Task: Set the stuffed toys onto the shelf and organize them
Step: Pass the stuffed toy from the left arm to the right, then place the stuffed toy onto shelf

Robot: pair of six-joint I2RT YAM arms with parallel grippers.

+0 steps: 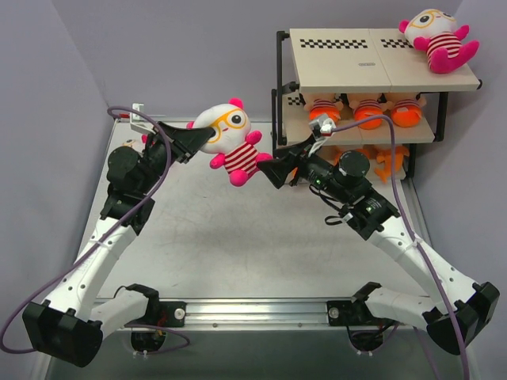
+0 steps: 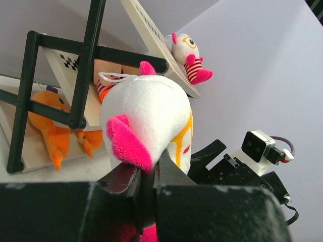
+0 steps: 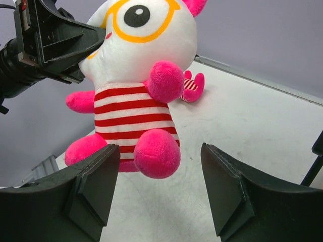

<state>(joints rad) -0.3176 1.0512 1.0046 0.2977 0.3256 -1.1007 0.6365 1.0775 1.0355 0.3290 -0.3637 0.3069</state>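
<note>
**Left jaws clenched on the side of a toy's head, right jaws spread wide at its feet**

The left gripper [image 1: 200, 136] is clamped on the side of a glasses toy's head. The toy hangs in the air over the table [image 1: 198, 237], left of the shelf [image 1: 341, 63] and apart from it. The right gripper [image 1: 268, 172] holds nothing, and its fingers [image 3: 96, 186] stand well apart.

The shelf's top board carries a second glasses toy [image 1: 438, 41], lying near the right end. The middle board holds three striped dolls [image 1: 368, 111] side by side in a row. On the bottom board lie orange sharks [image 1: 388, 162], partly hidden by the right arm, so their number cannot be told. A third glasses toy [image 3: 192, 86] lies on the table, behind the hanging one in the right wrist view.

The held toy hangs head up, its face towards the right gripper. The left wrist view shows the side of the head pinched between the two fingers, with the white head bulging above them. Seen from the right wrist, the toy's pink feet hang just in front of the gap between the spread fingers and touch neither
</note>
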